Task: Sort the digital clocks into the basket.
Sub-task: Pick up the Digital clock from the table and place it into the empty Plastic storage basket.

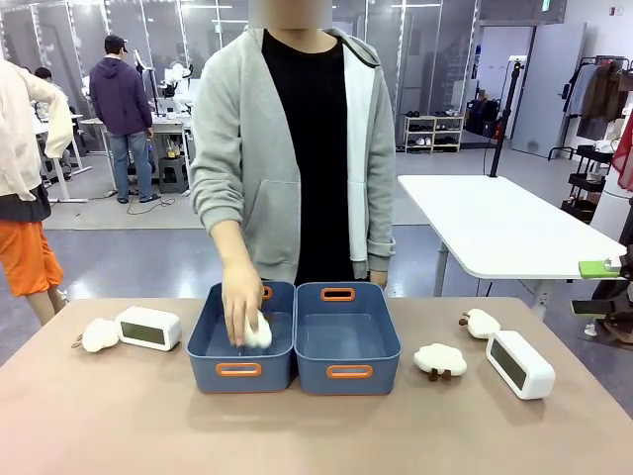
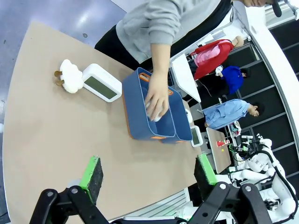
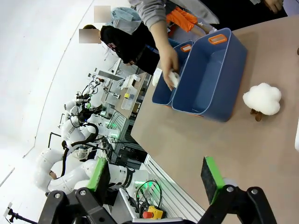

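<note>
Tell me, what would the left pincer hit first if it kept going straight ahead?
Probably the bare tabletop just before the nearer blue bin, though depth is hard to judge.

Bright, even light — wide-angle edge warp

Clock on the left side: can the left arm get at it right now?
Probably yes. The clock sits on bare table beside a toy sheep; the person's hand is in the left bin, clear of it, and the left gripper is open.

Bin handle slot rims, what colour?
Orange handle rims on the blue bins; front view shows them best.
</note>
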Motion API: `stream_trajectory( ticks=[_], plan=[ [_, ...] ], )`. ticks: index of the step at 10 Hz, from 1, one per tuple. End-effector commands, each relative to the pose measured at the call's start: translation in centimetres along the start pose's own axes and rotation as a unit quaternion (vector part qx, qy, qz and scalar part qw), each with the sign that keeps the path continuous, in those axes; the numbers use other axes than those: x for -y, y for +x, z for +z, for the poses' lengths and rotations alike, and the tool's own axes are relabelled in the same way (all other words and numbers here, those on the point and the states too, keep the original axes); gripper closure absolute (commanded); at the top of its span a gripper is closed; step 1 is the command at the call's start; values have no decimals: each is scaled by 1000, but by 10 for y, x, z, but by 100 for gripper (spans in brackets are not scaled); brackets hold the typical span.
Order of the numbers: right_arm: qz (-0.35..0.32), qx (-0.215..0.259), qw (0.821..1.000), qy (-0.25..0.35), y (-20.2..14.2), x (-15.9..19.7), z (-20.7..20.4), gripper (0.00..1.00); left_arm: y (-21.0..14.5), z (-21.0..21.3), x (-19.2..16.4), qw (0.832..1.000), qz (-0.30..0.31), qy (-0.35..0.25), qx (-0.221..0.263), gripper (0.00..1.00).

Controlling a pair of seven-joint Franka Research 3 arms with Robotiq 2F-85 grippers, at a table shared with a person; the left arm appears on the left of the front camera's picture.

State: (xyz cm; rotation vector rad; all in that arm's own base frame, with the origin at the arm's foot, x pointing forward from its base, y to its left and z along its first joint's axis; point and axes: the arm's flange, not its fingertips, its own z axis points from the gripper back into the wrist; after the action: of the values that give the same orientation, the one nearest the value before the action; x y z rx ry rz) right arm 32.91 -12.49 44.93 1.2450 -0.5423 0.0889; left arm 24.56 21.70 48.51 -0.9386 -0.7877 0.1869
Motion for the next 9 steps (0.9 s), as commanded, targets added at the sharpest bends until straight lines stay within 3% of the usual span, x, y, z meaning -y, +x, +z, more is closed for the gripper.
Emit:
stream_trajectory(
  ticks=[1,6,7,8,9],
  plan=[
    [3,2,1000,5,1,0,0,0,2,0,-2,1000,-9,-11,4,0],
    [0,0,1000,0,0,0,0,0,2,0,-2,1000,-9,-11,4,0],
    [33,-87,995,-26,9,-9,-24,0,2,0,-2,1000,-9,-11,4,0],
    [75,-124,979,-143,20,-7,-45,0,2,0,-2,1000,-9,-11,4,0],
    [91,-146,961,-217,36,-4,-59,0,2,0,-2,1000,-9,-11,4,0]
  ],
)
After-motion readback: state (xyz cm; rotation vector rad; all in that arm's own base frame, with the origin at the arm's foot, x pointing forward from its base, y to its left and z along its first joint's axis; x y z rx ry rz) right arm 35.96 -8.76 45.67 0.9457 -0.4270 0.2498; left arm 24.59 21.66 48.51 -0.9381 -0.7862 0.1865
